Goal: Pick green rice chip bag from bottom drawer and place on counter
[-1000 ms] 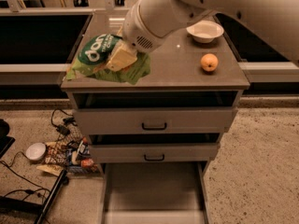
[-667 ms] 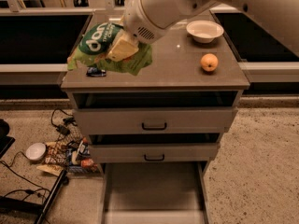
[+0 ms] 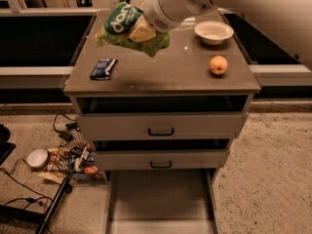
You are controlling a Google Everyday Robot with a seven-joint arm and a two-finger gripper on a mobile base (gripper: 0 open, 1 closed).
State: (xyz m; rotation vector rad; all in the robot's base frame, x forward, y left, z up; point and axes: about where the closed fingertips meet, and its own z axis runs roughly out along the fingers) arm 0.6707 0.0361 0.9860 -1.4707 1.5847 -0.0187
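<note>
The green rice chip bag (image 3: 122,26) hangs in the air above the left half of the counter (image 3: 161,72), its dark green round logo facing up. My gripper (image 3: 142,31) is shut on the bag's right side, with the white arm reaching in from the upper right. The bottom drawer (image 3: 160,199) stands pulled out at the foot of the cabinet, its flat floor bare.
A small dark blue wrapper (image 3: 103,68) lies on the counter's left front. An orange fruit (image 3: 218,65) and a white bowl (image 3: 213,32) sit on the right. Two handled drawers (image 3: 161,128) are slightly open. Cables, a white bowl (image 3: 37,158) and clutter lie on the floor at left.
The gripper has lifted the bag up and toward the back of the counter, uncovering the dark blue wrapper beneath it.
</note>
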